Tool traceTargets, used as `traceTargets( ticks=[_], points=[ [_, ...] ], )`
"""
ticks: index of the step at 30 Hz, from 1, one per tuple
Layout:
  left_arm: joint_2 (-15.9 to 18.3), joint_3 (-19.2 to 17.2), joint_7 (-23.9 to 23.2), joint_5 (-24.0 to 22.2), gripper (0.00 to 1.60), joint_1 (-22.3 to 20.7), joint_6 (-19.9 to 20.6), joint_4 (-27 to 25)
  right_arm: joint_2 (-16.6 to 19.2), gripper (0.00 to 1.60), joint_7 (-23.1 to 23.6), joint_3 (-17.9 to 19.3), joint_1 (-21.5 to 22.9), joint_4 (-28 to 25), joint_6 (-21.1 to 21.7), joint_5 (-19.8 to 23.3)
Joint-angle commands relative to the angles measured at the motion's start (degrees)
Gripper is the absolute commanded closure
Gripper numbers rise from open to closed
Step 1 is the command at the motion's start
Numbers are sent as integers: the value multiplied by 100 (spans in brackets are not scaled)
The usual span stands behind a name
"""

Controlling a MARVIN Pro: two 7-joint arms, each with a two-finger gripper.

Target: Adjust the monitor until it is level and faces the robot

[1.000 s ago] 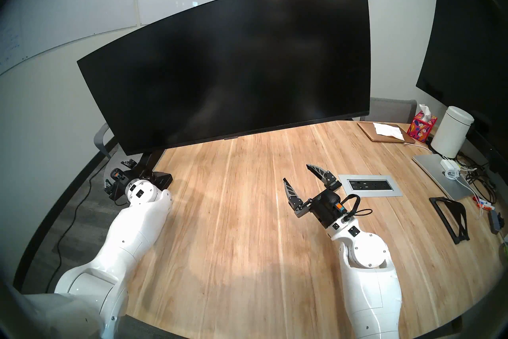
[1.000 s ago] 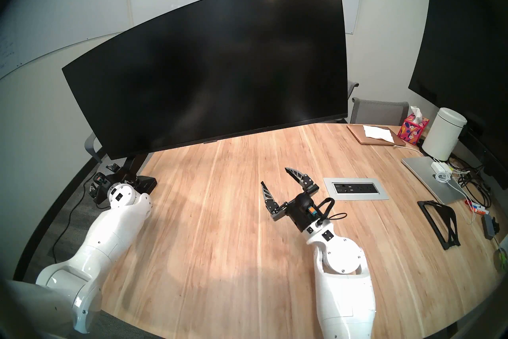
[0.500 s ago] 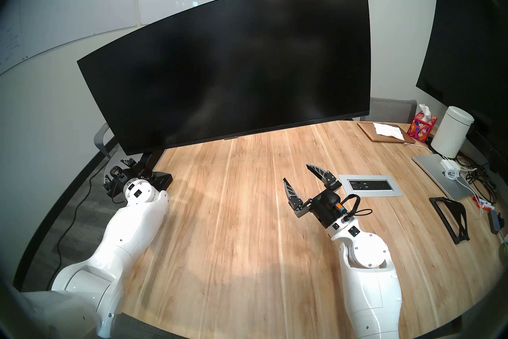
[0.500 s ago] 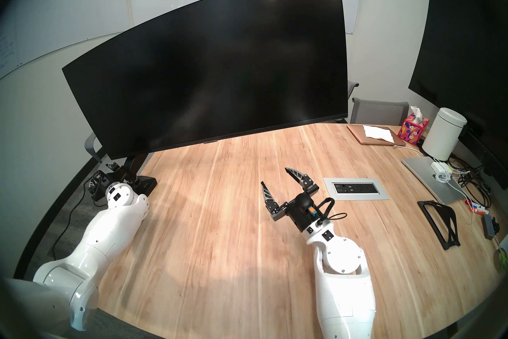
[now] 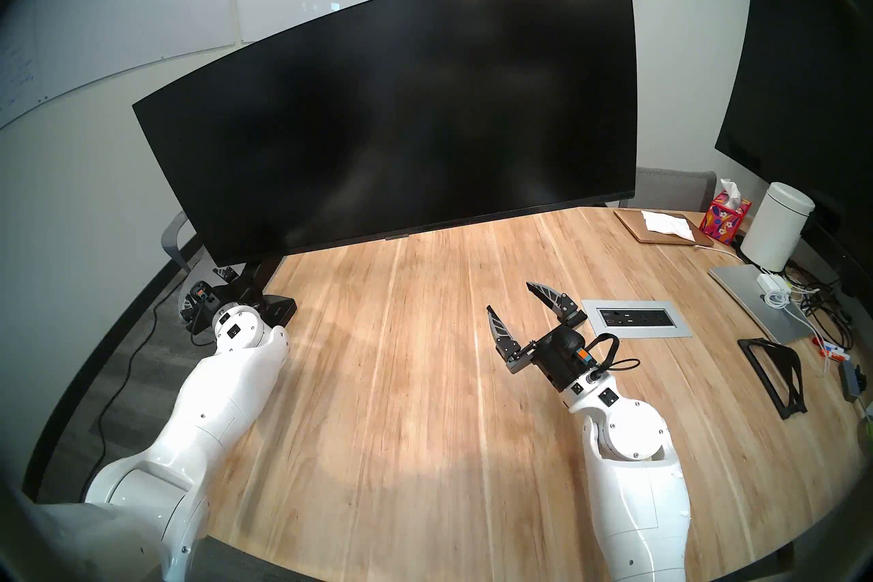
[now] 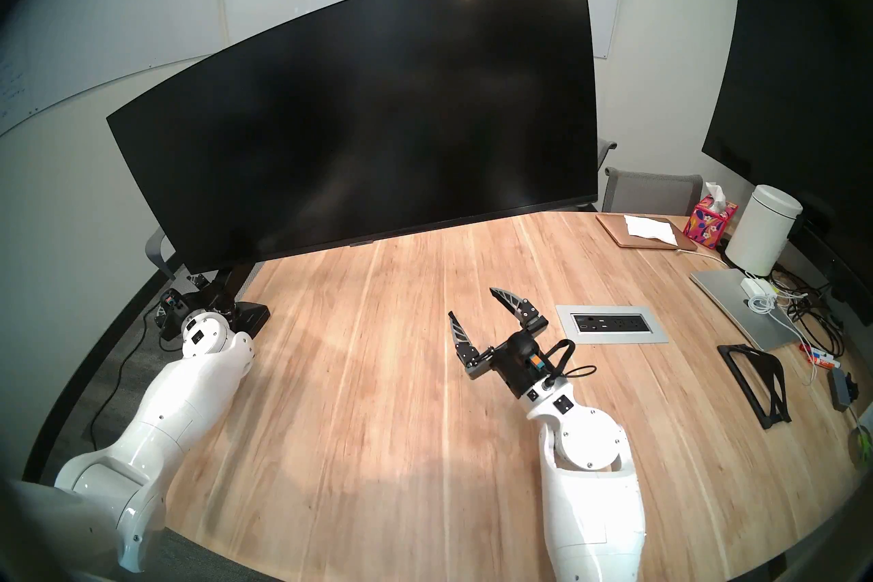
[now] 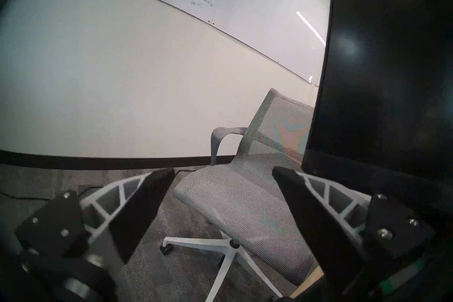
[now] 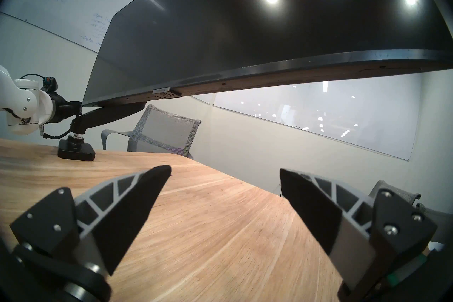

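The monitor (image 5: 401, 108) (image 6: 368, 108) is a wide curved black screen hanging tilted, left end low and right end high, over the back of the wooden table (image 5: 401, 401). Its black arm (image 8: 105, 115) runs down to a flat base (image 5: 278, 309) at the table's left edge. My left gripper (image 5: 202, 291) (image 7: 223, 170) is open and empty, just below and left of the monitor's lower left corner (image 7: 316, 147). My right gripper (image 5: 509, 295) (image 8: 225, 168) hovers open and empty over mid-table, below the screen's bottom edge.
A larger flat black screen (image 5: 812, 71) stands at the right. Near it are a white canister (image 5: 777, 231), tissue box (image 5: 725, 219), silver laptop (image 5: 756, 302), cables and a black stand (image 5: 774, 371). An outlet panel (image 5: 635, 319) is set into the table. A grey mesh chair (image 7: 257, 183) sits behind the left gripper.
My left gripper has crept farther back and up toward the monitor's lower left corner. The right arm and the monitor have not moved.
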Motion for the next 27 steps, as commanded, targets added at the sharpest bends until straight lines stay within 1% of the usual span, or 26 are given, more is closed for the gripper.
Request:
traceTargets(
  ticks=[1,14,27],
  points=[
    [-9,55,-226,-113,0,-27,110,-184,-7,0,-3,4,36,-120,-9,29],
    [64,23,-424,-501,0,39,258,-293,-7,0,-3,4,36,-120,-9,29],
    [220,76,-696,-693,0,-22,354,-259,-7,0,-3,4,36,-120,-9,29]
  ],
)
